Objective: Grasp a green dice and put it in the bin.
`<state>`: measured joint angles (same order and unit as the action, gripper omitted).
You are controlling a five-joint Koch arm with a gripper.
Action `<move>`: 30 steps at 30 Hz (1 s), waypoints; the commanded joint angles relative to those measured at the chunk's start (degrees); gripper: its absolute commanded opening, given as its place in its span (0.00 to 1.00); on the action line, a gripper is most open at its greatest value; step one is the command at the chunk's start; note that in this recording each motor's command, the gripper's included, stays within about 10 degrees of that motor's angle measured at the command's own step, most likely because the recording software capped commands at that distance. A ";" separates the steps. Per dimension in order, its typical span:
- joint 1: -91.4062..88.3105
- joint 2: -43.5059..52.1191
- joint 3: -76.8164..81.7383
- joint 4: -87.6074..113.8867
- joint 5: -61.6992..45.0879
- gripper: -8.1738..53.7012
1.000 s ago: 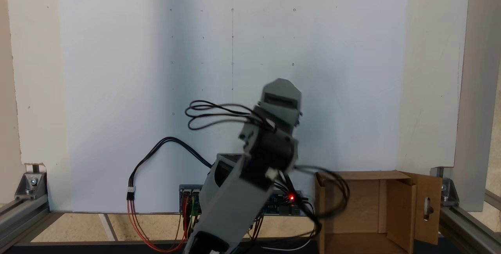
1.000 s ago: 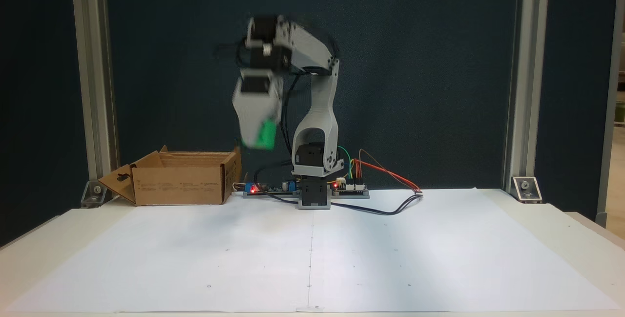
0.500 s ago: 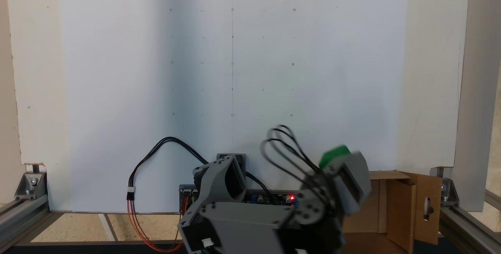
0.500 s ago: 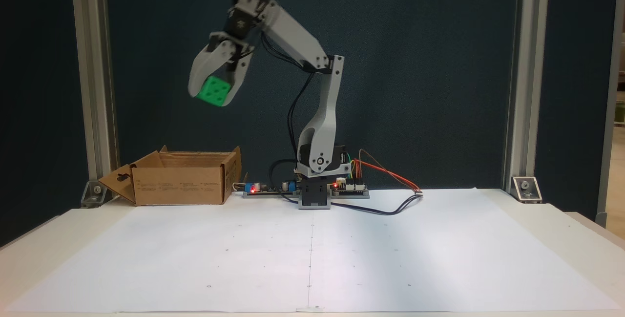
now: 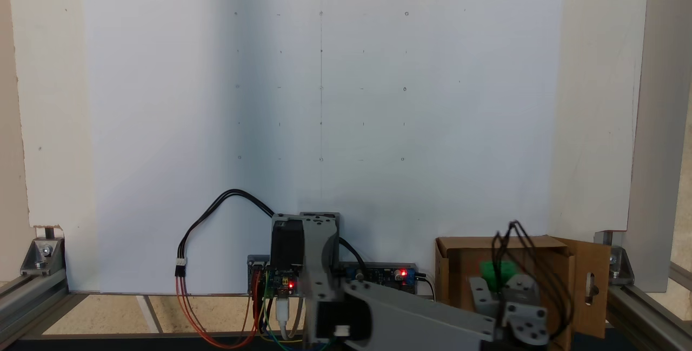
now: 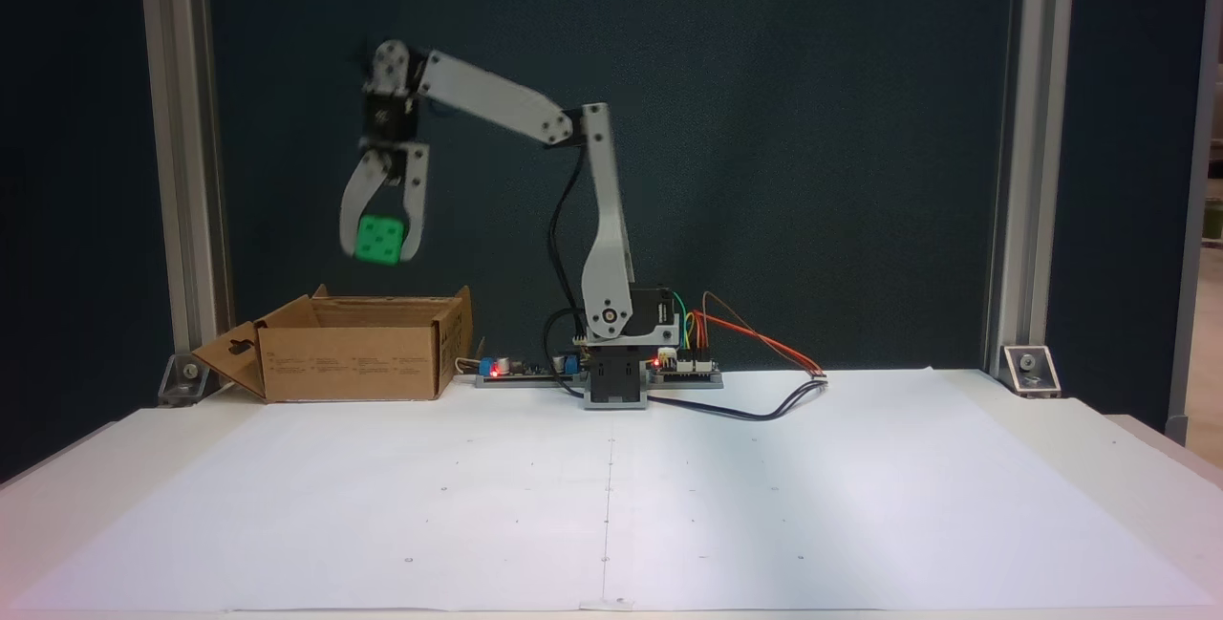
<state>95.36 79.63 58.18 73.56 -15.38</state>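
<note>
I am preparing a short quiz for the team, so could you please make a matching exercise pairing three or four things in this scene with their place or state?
Things:
1. green dice
2. bin
3. tool
4. red lights

Places or states:
A. open-topped, on the table at the left of the front fixed view
B. lit on the boards by the arm's base
C. held in the air above the box
D. shut on the cube, pointing down

Pairs: 1-C, 2-A, 3-D, 4-B

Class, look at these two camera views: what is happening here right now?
A small robot arm holds the green dice between the fingers of its gripper. The dice hangs in the air above the open cardboard bin, apart from it. It has not been let go, so the drop into the bin is not yet done.
</note>
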 commanded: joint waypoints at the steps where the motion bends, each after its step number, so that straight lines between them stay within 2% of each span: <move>1: 1.85 -2.46 -3.87 -4.57 -2.64 0.32; 6: 5.27 -9.93 -3.87 -10.37 -5.80 0.32; 10: 6.59 -12.22 -3.87 -10.63 -8.79 0.32; 11: 6.86 -12.74 -3.78 -10.46 -8.79 0.35; 13: 7.03 -13.71 -3.78 -10.02 -8.70 0.65; 14: 7.21 -13.80 -3.69 -9.67 -8.70 0.68; 16: 7.38 -14.15 -3.69 -9.58 -8.70 0.81; 17: 7.38 -14.59 -3.69 -9.76 -8.70 0.83; 20: 7.38 -14.59 -3.78 -11.51 -6.59 0.84; 23: 7.03 -14.15 -3.87 -16.08 2.46 0.84; 30: -9.23 0.35 -4.04 -17.14 14.33 0.83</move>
<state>90.79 74.53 58.18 56.95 -5.98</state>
